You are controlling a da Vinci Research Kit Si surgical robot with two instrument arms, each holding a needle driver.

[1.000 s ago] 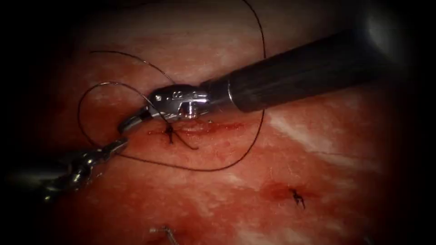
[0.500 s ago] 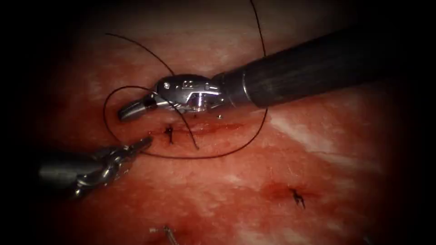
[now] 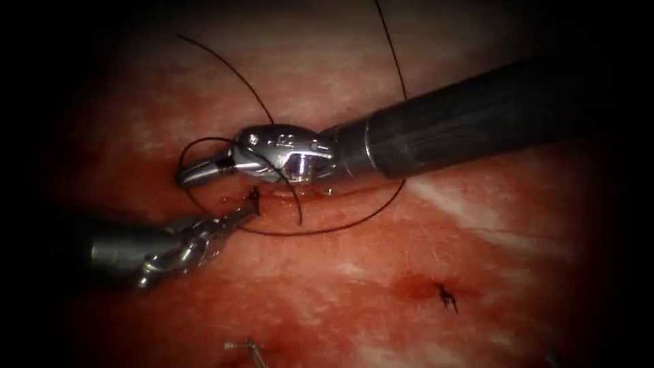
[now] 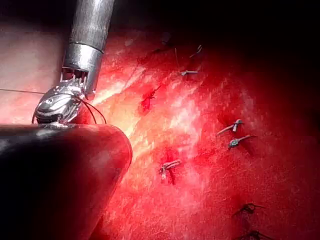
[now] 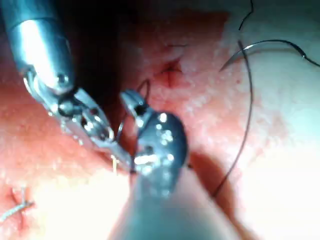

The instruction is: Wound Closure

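Note:
My right tool [image 3: 194, 173] lies over the tissue [image 3: 327, 272] just above the cut [image 3: 320, 193], jaws shut with nothing between them. The black thread [image 3: 327, 228] curls in a loop around those jaws. My left tool [image 3: 244, 214] comes in from the lower left, shut on the thread just below the knotted stitch [image 3: 254, 199] at the cut. From there the thread sweeps right under the right shaft and up. In the right wrist view the curved needle [image 5: 270, 44] lies free on the tissue, away from both tools, and the left tool [image 5: 112, 142] sits close beside the right jaws [image 5: 132, 102].
An earlier stitch knot [image 3: 446, 296] sits lower right of the cut, and a cut thread end [image 3: 248, 349] near the lower edge. Red fluid stains the tissue around the cut. The left wrist view shows several tied stitches [image 4: 167, 167] and the right tool's wrist [image 4: 59, 103].
My left tool has moved right toward the knotted stitch, carrying the thread. The loop on the left has shrunk and drawn closer around the right jaws. The right tool shifted slightly right.

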